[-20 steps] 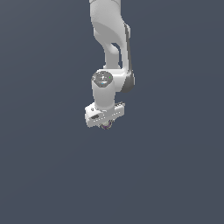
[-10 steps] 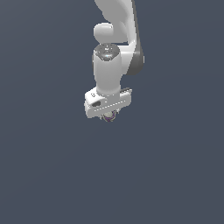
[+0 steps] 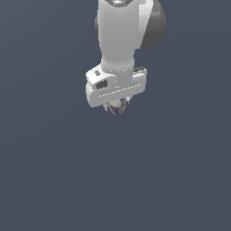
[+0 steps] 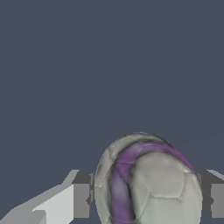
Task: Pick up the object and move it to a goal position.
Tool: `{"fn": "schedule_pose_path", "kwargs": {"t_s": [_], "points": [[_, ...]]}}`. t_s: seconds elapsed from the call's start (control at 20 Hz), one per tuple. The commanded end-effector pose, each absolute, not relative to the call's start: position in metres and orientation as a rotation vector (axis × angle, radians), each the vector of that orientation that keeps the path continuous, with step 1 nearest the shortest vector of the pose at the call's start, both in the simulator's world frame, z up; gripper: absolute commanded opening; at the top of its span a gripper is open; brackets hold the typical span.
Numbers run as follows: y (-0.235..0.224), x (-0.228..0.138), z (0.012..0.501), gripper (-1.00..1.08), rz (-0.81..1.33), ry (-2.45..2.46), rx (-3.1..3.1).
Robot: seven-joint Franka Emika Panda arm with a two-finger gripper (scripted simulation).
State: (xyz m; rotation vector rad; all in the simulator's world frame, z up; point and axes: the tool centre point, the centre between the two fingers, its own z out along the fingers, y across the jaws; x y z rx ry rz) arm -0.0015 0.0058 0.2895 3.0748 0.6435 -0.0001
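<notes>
your gripper [image 3: 117, 104] is pinching the ball [image 3: 117, 105] between its fingers [image 4: 81, 200], and since a second ago the arm has swung closer to the exterior camera. the ball travels with it, so transport looks underway.

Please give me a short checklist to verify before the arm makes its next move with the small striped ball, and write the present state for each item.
1. Ball sits between the fingers: ok, one finger on each side in the wrist view.
2. Gripper is shut on the ball: ok, both pads appear to touch it.
3. Ball is lifted from the floor: cannot tell, no shadow or contact shows.
4. Ball is centred in the pads: cannot tell, its lower part is cut off.
5. Goal position is visible: not ok, no marker in either view.
6. Path around the arm is free: ok, only plain grey background shows.
</notes>
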Motion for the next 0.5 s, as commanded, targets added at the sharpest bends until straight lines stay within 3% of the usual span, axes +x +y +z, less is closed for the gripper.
{"fn": "schedule_pose_path", "kwargs": {"t_s": [0.0, 0.45], "points": [[0.010, 0.003, 0.316, -1.00, 0.000, 0.643, 3.075], [0.023, 0.017, 0.383, -1.00, 0.000, 0.643, 3.075]]}}
